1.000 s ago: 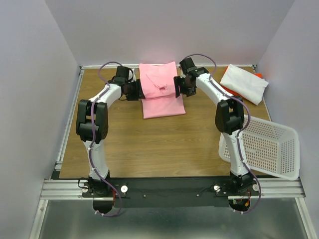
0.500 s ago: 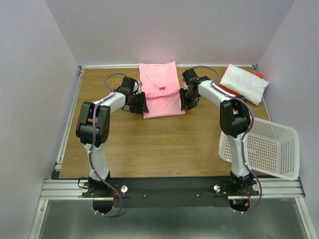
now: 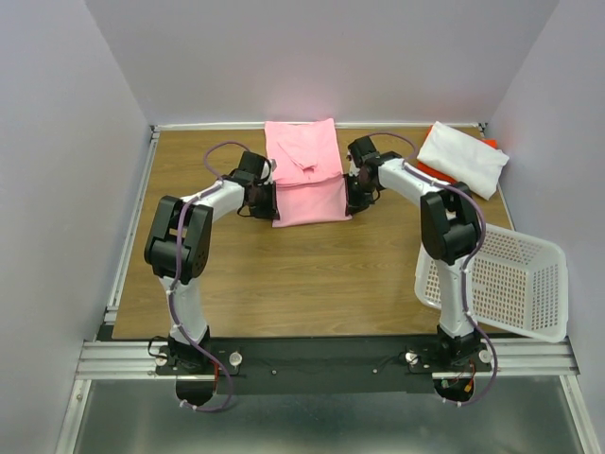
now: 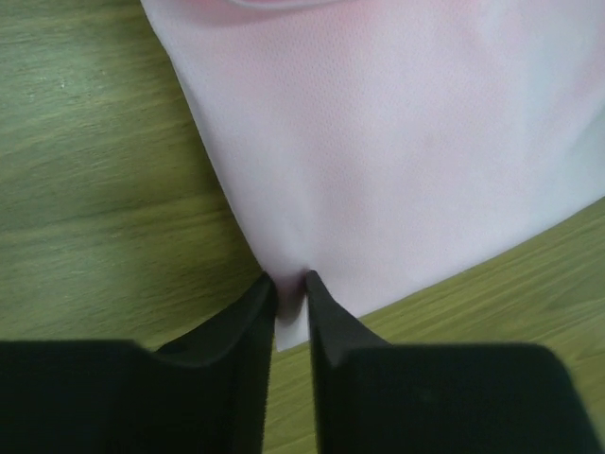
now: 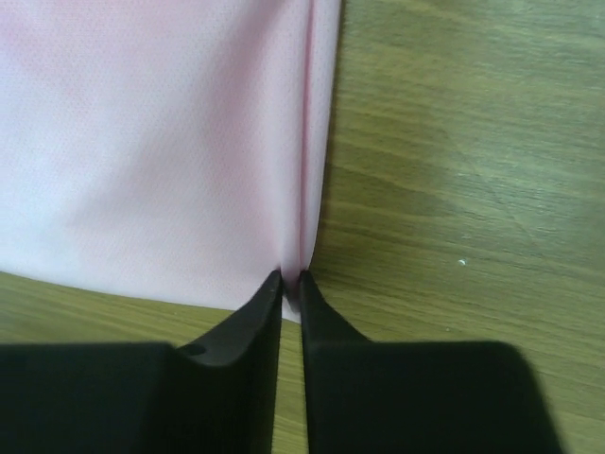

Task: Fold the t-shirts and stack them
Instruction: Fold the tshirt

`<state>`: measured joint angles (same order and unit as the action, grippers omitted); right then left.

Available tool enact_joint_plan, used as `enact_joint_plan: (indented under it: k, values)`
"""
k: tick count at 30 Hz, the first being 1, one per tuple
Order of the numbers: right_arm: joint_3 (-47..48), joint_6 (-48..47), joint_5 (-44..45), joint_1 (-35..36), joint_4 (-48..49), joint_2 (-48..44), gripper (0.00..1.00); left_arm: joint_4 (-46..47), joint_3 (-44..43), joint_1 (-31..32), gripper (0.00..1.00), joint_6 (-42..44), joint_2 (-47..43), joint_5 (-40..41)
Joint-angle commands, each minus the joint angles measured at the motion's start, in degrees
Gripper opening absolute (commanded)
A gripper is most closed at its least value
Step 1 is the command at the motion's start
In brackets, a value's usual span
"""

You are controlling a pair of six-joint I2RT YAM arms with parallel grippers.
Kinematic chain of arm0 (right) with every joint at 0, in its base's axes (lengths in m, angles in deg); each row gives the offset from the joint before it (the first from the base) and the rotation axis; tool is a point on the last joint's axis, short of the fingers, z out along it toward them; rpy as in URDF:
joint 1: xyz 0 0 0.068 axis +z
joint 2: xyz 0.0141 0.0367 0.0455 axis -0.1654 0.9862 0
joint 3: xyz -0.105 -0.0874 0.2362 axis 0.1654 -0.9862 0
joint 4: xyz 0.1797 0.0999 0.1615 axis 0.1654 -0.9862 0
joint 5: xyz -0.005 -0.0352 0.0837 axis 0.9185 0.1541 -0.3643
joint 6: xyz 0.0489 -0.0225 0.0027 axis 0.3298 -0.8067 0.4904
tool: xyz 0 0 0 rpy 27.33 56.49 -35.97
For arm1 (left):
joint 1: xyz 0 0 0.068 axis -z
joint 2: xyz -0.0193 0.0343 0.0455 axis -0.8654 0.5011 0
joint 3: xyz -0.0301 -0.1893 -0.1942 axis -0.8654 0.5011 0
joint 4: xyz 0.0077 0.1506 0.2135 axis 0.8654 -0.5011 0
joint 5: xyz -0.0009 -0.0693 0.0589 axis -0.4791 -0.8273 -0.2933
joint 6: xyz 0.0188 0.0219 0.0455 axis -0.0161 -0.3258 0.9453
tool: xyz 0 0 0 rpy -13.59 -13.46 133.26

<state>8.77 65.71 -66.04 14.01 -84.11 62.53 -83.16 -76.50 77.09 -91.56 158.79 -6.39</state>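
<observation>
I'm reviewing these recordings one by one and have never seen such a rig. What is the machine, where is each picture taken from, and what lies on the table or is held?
The overhead picture looks down on two jointed robot arms, the left arm and the right arm, bolted at the near edge of a wooden table. The other two pictures come from a camera on each wrist, looking along its black fingers. A partly folded pink t-shirt lies at the far middle; at the far right is a folded white t-shirt with an orange-red t-shirt peeking from under it, and a white perforated basket sits near right. The left gripper pinches the pink t-shirt's near left corner; the right gripper pinches its near right corner.
</observation>
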Motion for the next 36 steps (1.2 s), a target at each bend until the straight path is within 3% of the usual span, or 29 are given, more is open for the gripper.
enact_joint_plan:
  k: [1,3,4,22,29,31,32,35,36]
  values:
    - [-3.3,0.7,-2.6,0.0,0.5,-1.8,0.12,-1.3,3.1,0.8,0.15,1.0,1.0,2.9]
    - [-4.5,1.0,-3.2,0.1,0.5,-2.7,0.06,-0.7,4.7,0.8,0.01,1.2,0.2,2.6]
    - [-6.0,1.1,-3.3,0.1,0.6,-3.8,0.01,-0.7,5.3,0.8,0.0,1.2,-0.9,2.5]
    - [-35.7,7.1,-4.8,4.8,1.0,-29.2,0.0,-1.5,27.0,6.2,0.0,-3.7,-22.8,-1.9]
    - [-42.8,10.4,-5.2,6.3,2.3,-35.5,0.0,-1.9,31.9,6.8,0.0,-6.2,-32.1,-3.6]
    - [-43.7,10.8,-5.2,6.7,2.6,-36.1,0.01,-2.2,32.2,7.0,0.18,-6.2,-33.2,-4.3]
    - [-44.0,11.0,-5.0,7.1,2.7,-36.3,0.01,-2.6,32.4,7.0,0.32,-6.4,-34.5,-3.9]
    - [-44.7,11.9,-5.0,7.3,2.8,-37.2,0.1,-3.5,33.2,7.0,0.42,-6.7,-36.4,-3.6]
    - [-45.2,11.9,-4.9,7.4,2.9,-37.8,0.18,-3.5,33.9,7.1,0.46,-7.1,-37.5,-3.9]
